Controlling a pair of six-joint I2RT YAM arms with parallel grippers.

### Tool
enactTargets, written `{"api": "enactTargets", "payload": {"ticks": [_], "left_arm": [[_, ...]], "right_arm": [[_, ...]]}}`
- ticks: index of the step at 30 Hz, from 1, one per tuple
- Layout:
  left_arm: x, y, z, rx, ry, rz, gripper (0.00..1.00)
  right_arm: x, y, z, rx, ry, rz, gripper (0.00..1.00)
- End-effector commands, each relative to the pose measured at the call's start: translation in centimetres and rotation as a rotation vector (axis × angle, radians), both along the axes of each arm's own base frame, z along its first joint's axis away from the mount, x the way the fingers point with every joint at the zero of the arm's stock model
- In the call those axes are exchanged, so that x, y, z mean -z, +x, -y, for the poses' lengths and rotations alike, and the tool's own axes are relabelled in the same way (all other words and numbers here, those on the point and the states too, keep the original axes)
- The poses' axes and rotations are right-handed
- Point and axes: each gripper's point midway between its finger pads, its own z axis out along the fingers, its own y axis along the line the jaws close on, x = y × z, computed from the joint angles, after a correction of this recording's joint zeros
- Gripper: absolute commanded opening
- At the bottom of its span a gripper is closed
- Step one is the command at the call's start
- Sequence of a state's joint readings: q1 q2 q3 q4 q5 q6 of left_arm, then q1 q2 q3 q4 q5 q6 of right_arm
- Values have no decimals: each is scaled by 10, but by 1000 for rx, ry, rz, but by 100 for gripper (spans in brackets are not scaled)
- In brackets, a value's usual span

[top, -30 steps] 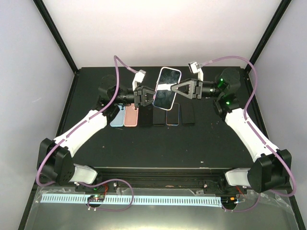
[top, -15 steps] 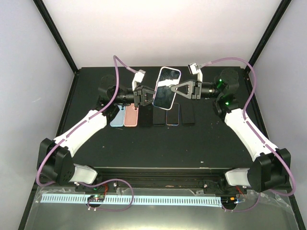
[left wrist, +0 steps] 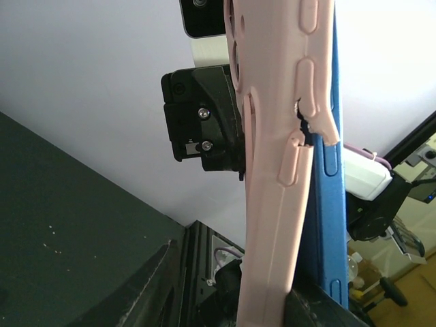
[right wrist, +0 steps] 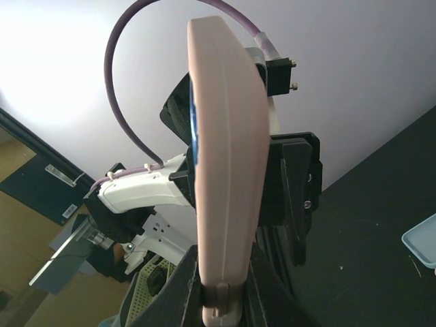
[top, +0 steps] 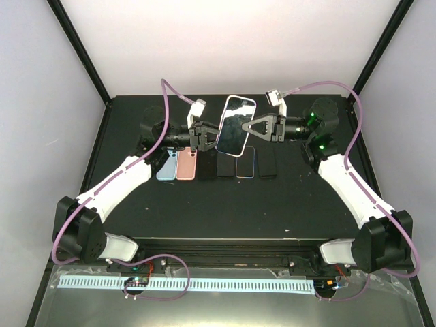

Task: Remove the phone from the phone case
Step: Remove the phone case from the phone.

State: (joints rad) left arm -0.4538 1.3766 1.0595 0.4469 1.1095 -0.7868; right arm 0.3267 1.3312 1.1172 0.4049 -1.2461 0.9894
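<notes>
Left gripper and right gripper were both clenched on the phone case, holding it aloft between them above the counter and a row of phones or cases. From above, only the glossy screen of the phone showed, inside a pale rim. The left wrist view showed the pink side wall split at a button and standing off the blue phone's edge. The right wrist view gave the smooth pink side wall and a blue sliver.

Overhead view, wrist close-ups (sharing phone case)
</notes>
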Motion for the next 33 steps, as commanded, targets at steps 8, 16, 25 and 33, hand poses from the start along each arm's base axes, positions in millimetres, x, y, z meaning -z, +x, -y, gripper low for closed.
{"api": "enactTargets", "payload": {"ticks": [8,16,25,33], "left_arm": [[-24,0,7,-25,-43,34,2],[-15,21,-3,-126,-50,-80,2],[5,44,-8,-243,-4,-254,1],[32,69,-16,-401,72,-488,1]], "right_arm": [[-6,0,-12,-78,-28,20,13],[-14,46,17,119,-95,80,38],[-2,69,39,297,-187,124,51],[-17,68,46,459,-294,354,56]]}}
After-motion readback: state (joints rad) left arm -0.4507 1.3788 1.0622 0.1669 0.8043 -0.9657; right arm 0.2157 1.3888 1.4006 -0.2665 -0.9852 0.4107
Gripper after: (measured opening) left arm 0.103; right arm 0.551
